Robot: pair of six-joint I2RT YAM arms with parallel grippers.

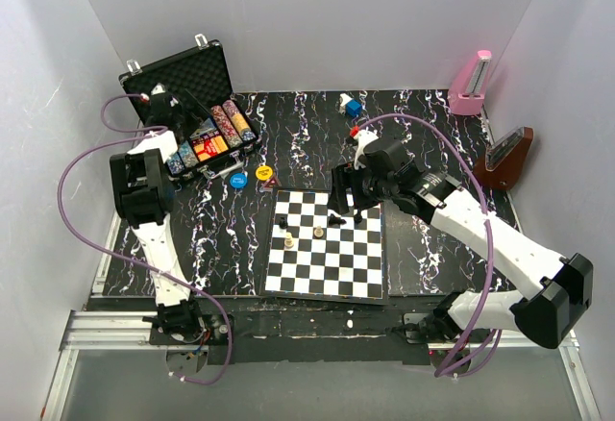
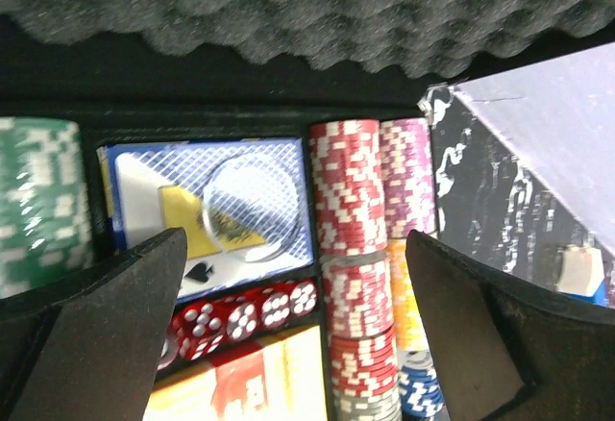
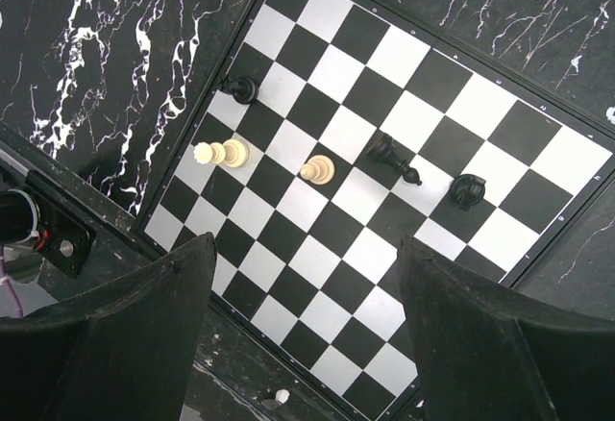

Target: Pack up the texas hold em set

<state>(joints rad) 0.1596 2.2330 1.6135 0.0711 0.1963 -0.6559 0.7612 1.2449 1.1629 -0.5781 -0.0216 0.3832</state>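
Observation:
The black hinged case (image 1: 183, 70) stands open at the far left, foam lid up. Inside lie rows of poker chips (image 2: 356, 248), a blue card deck (image 2: 211, 200), red dice (image 2: 240, 317) and the red-yellow card box (image 2: 240, 383). My left gripper (image 1: 171, 111) hovers over the case, open and empty; in its wrist view the gripper (image 2: 293, 334) spans the chips. A yellow disc (image 1: 262, 172) and a blue disc (image 1: 238, 180) lie on the table beside the case. My right gripper (image 1: 346, 195) is open and empty above the chessboard (image 1: 327, 243).
Several chess pieces (image 3: 317, 168) stand on the chessboard (image 3: 404, 123). A pink metronome (image 1: 471, 85) is at the far right corner, a brown one (image 1: 506, 157) beside it. A small blue and white object (image 1: 350, 106) lies at the back. White walls close in the table.

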